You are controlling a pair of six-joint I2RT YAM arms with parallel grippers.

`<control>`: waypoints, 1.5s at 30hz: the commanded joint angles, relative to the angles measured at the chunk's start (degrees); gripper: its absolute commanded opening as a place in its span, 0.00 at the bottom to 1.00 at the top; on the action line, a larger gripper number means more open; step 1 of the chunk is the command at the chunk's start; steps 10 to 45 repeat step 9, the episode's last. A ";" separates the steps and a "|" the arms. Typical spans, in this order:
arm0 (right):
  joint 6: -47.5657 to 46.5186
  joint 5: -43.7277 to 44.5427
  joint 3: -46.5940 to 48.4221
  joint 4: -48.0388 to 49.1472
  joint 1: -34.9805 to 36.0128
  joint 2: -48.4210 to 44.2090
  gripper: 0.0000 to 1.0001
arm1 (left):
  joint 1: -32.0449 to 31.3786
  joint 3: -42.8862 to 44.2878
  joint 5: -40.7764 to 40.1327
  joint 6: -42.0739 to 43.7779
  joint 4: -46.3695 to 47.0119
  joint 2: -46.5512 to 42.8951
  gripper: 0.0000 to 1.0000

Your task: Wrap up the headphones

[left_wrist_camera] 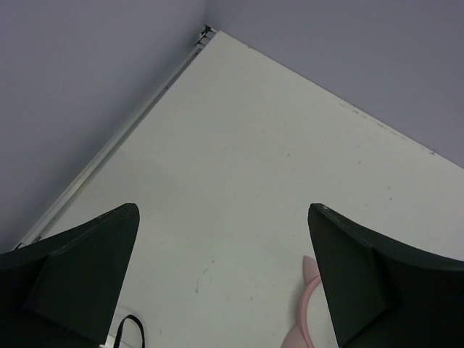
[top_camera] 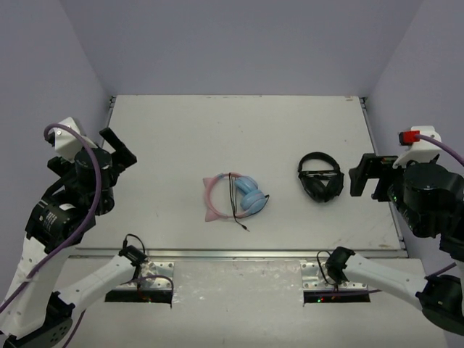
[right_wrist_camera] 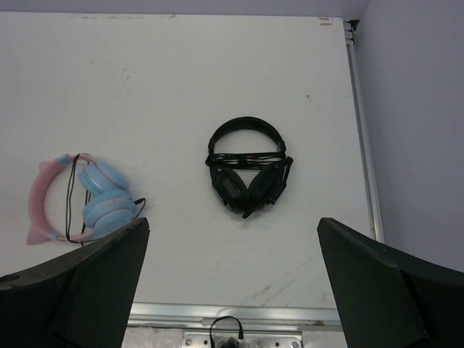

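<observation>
The headphones [top_camera: 235, 196] lie flat mid-table: pink cat-ear headband on the left, light blue ear cups on the right, thin black cable looped across band and cups, its plug end trailing toward the front. They also show in the right wrist view [right_wrist_camera: 87, 199], and a bit of the pink band shows in the left wrist view [left_wrist_camera: 308, 308]. My left gripper [top_camera: 119, 148] is open and empty, raised at the far left. My right gripper [top_camera: 366, 177] is open and empty, raised at the right, beside the black headphones.
All-black headphones [top_camera: 320, 177] with their cable wound round them lie right of centre, also in the right wrist view [right_wrist_camera: 248, 167]. A metal rail [top_camera: 239, 254] runs along the table's front edge. Walls enclose the back and both sides.
</observation>
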 commanded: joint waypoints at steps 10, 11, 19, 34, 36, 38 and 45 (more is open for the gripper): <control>-3.99 0.27 -5.40 5.32 -0.31 -1.13 0.99 | -0.23 0.58 0.13 1.52 2.37 2.77 1.00; -3.99 0.27 -5.40 5.32 -0.31 -1.13 0.99 | -0.23 0.58 0.13 1.52 2.37 2.77 1.00; -3.99 0.27 -5.40 5.32 -0.31 -1.13 0.99 | -0.23 0.58 0.13 1.52 2.37 2.77 1.00; -3.99 0.27 -5.40 5.32 -0.31 -1.13 0.99 | -0.23 0.58 0.13 1.52 2.37 2.77 1.00; -3.99 0.27 -5.40 5.32 -0.31 -1.13 0.99 | -0.23 0.58 0.13 1.52 2.37 2.77 1.00; -3.99 0.27 -5.40 5.32 -0.31 -1.13 0.99 | -0.23 0.58 0.13 1.52 2.37 2.77 1.00; -3.99 0.27 -5.40 5.32 -0.31 -1.13 0.99 | -0.23 0.58 0.13 1.52 2.37 2.77 1.00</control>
